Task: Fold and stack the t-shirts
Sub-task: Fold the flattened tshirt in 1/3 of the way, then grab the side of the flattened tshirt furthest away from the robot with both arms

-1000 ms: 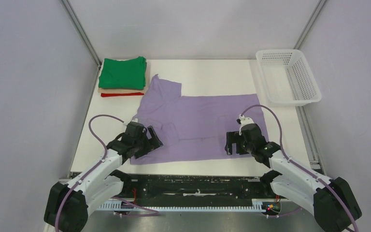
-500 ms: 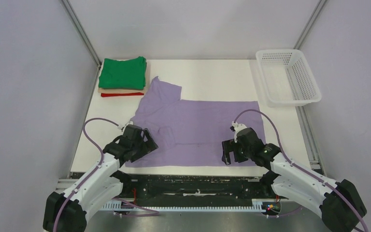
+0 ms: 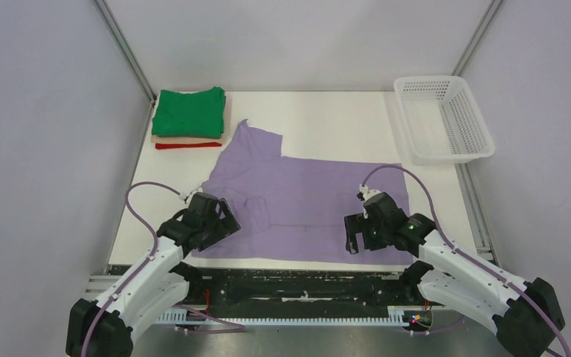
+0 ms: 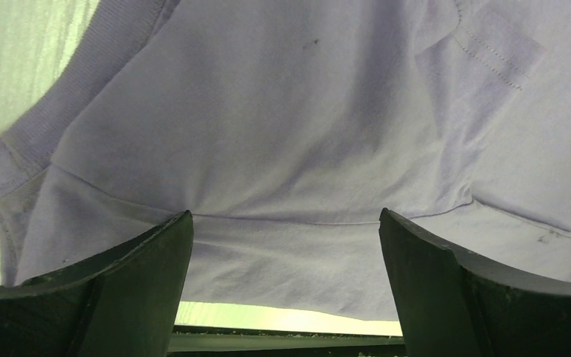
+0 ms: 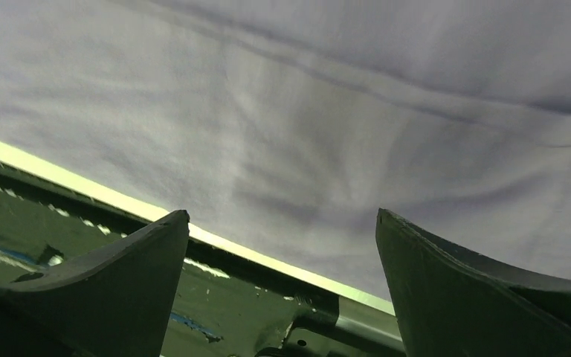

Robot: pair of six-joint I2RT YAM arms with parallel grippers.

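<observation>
A lavender-purple t-shirt (image 3: 305, 193) lies spread flat on the white table (image 3: 327, 119), one sleeve pointing toward the far left. My left gripper (image 3: 221, 223) stands open over the shirt's near left corner. In the left wrist view the cloth (image 4: 282, 111) fills the frame beyond the wide-apart jaws of the left gripper (image 4: 286, 216), nothing between them. My right gripper (image 3: 354, 236) is open over the shirt's near right hem. The right wrist view has the right gripper (image 5: 282, 212) above the hem (image 5: 342, 97). Folded green (image 3: 189, 111), tan (image 3: 163, 138) and red (image 3: 186, 146) t-shirts are stacked at the far left.
A white mesh basket (image 3: 446, 158) stands at the far right corner of the table. The black and metal frame (image 5: 82, 223) at the table's near edge lies just under the right gripper. Grey walls close in both sides.
Both grippers have moved toward the table's near edge, staying open. The lavender shirt has slid a little toward the near edge with them.
</observation>
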